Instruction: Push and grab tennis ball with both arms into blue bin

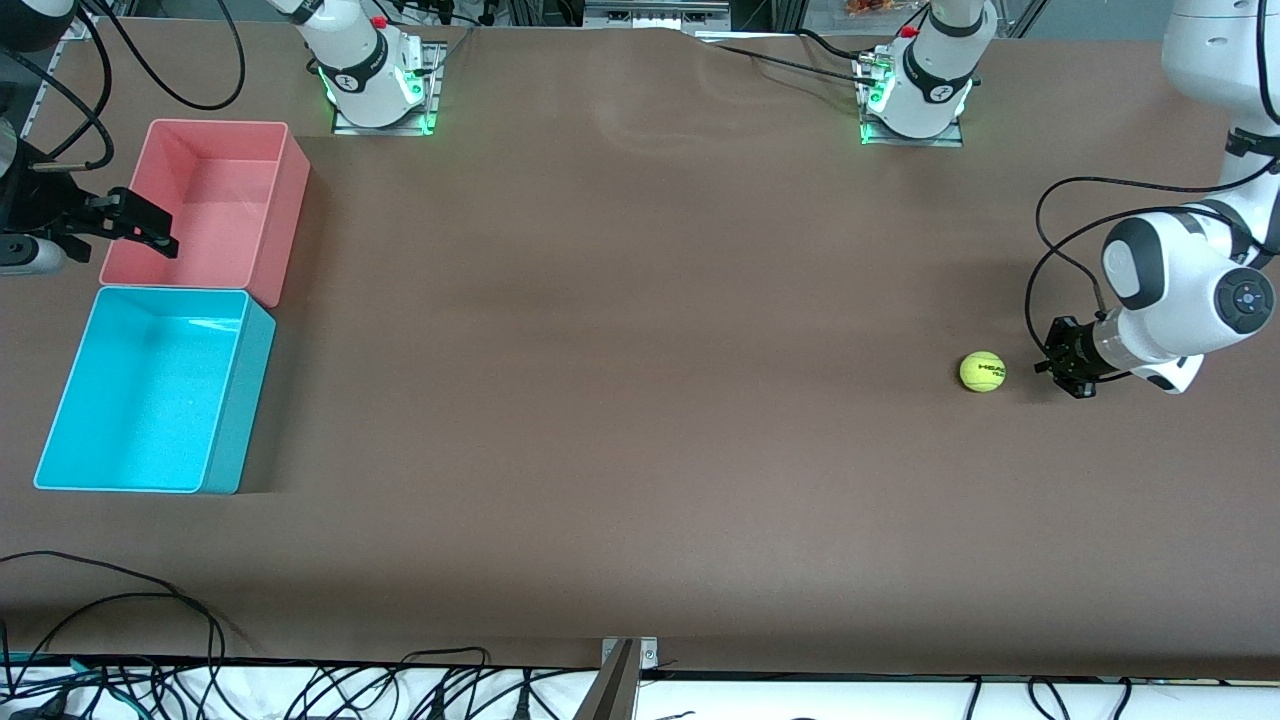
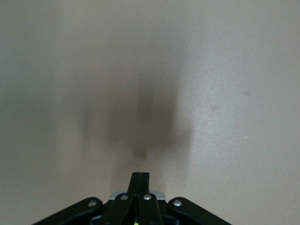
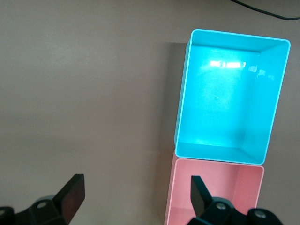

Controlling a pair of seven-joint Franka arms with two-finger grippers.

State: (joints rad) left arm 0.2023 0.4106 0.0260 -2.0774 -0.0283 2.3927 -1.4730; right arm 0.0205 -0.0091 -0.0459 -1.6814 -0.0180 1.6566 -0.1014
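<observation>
The tennis ball [image 1: 982, 371] lies on the brown table near the left arm's end. My left gripper [image 1: 1052, 362] is low beside it, toward the left arm's end of the table, a short gap away. It is shut and empty, and in the left wrist view [image 2: 140, 176] it points at bare table with the ball out of sight. The blue bin [image 1: 150, 390] stands empty at the right arm's end and also shows in the right wrist view [image 3: 229, 93]. My right gripper [image 1: 160, 232] is open and empty above the pink bin's inner edge, as the right wrist view [image 3: 133, 187] shows.
The pink bin [image 1: 215, 205] stands against the blue bin, farther from the front camera, and also shows in the right wrist view [image 3: 215, 192]. Both bins are empty. Loose black cables [image 1: 150, 600] lie along the table's front edge.
</observation>
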